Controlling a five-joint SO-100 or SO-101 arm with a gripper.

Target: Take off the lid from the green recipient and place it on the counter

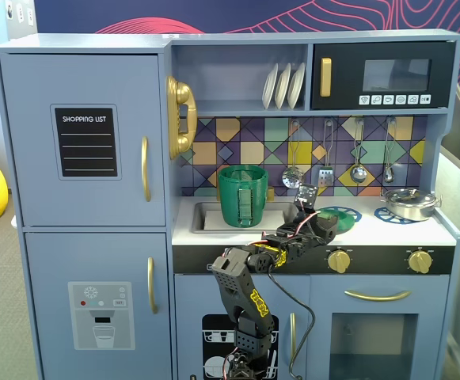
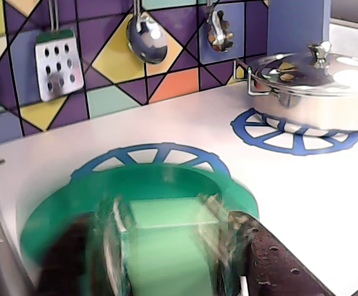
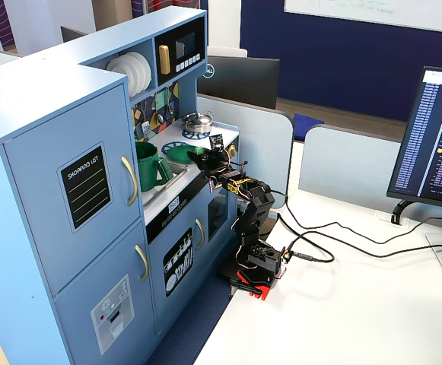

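Resting flat on the counter [image 2: 326, 203] beside the steel pot [image 2: 317, 92], the lid [image 2: 148, 203] sits under my gripper [image 2: 166, 246], whose jaws I cannot make out through blur.

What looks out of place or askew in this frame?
Nothing is spilled or damaged. The green pot stands open in the sink, upright; its lid lies flat on the counter over a burner ring, at the gripper.

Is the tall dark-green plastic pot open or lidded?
Open: the tall dark-green plastic pot shows a bare rim, and the flat round green lid lies on the white counter.
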